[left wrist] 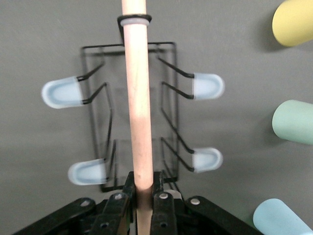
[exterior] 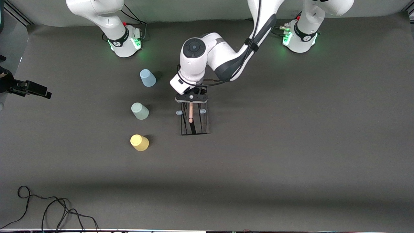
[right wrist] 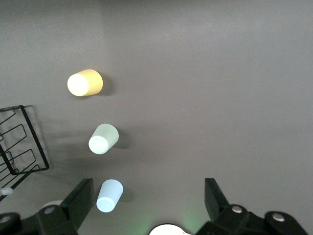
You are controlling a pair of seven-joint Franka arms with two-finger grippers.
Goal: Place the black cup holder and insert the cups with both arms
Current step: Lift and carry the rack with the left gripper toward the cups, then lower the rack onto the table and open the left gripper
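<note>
The black cup holder [exterior: 194,124] stands mid-table, its wooden rod handle [exterior: 191,113] on top. My left gripper [exterior: 191,103] is shut on the handle's end; in the left wrist view the fingers [left wrist: 124,196] clamp the rod [left wrist: 138,98] above the wire rack [left wrist: 168,98] and its pale blue pegs. Whether the rack's base touches the table I cannot tell. Three cups stand narrow end up beside it toward the right arm's end: light blue [exterior: 147,78], grey-green [exterior: 139,111], yellow [exterior: 139,142]. My right gripper [right wrist: 148,191] is open and empty, high up near the table's edge on its own side.
My right gripper [exterior: 26,88] juts in at the table's edge on the right arm's end. Loose cables [exterior: 48,210] lie at the edge nearest the front camera. The arms' green-lit bases [exterior: 124,42] [exterior: 299,38] stand along the farthest edge.
</note>
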